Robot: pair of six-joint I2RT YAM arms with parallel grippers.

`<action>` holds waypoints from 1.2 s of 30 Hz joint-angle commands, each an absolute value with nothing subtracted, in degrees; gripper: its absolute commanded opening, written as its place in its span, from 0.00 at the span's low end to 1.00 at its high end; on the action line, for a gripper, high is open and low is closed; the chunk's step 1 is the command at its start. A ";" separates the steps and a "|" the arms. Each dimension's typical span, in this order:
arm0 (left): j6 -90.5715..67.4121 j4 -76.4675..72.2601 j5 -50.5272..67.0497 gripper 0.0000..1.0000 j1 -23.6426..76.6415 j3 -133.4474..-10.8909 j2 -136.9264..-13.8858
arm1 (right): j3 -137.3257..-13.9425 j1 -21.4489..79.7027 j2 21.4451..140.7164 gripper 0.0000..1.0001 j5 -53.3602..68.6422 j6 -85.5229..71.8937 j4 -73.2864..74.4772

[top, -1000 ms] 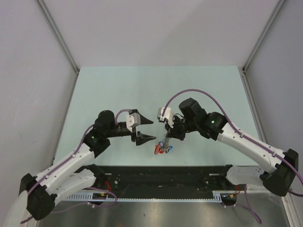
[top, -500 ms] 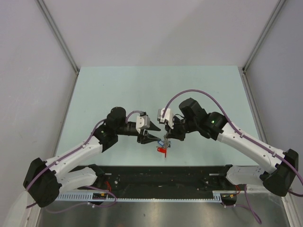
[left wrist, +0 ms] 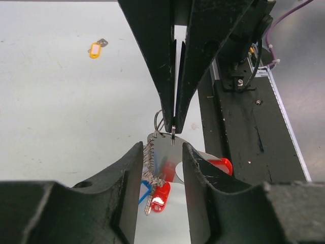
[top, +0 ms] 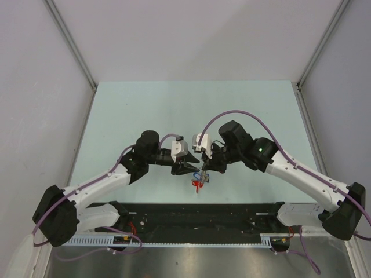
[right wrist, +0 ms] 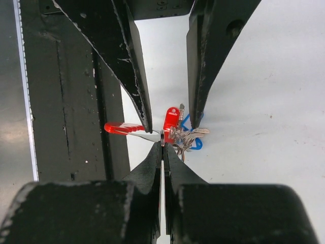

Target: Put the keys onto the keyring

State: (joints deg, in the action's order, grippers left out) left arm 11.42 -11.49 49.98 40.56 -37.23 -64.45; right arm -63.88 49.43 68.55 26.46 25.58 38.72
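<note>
The right gripper (top: 203,169) pinches the keyring (top: 199,178), its long axis pointing at the table's (top: 145,110) near edge, red end piece (top: 197,185) leading, just beyond the left gripper's (left wrist: 159,152) spread jaws.

A robotics lab test cell: plain white panels (top: 185,40) on aluminium struts (top: 72,52) enclose a pale green table (top: 145,110), slotted cable duct (top: 174,239) at bottom edge.

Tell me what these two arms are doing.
The right tool is shut on the keyring at its thin metal ring, with red- and blue-headed keys hanging from it. The left tool has its jaws apart just short of the hanging bunch, not clearly gripping. A yellow-headed key lies loose on the table.
</note>
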 commanded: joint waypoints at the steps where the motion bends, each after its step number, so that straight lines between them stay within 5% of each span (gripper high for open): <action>1: 10.46 -12.48 52.56 0.39 41.31 -38.85 -65.30 | -66.53 49.83 67.06 0.00 28.12 26.19 36.47; 19: 6.33 -15.20 53.53 0.21 42.45 -39.11 -66.62 | -66.53 50.45 68.91 0.00 27.95 26.54 36.21; 26: 2.83 -16.70 52.30 0.00 43.07 -38.41 -66.10 | -66.53 50.89 69.44 0.00 27.25 25.15 35.51; 32: -8.67 -28.72 42.56 0.00 43.07 -31.05 -61.53 | -63.47 49.22 64.70 0.29 25.06 17.86 29.29; 36: -14.93 -40.06 35.52 0.00 43.07 -24.88 -58.28 | -57.76 48.25 57.51 0.37 20.05 9.35 21.81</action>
State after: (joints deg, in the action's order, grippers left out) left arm -5.37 -24.40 43.42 42.76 -29.32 -62.04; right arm -61.01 49.19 64.05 24.14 18.00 31.18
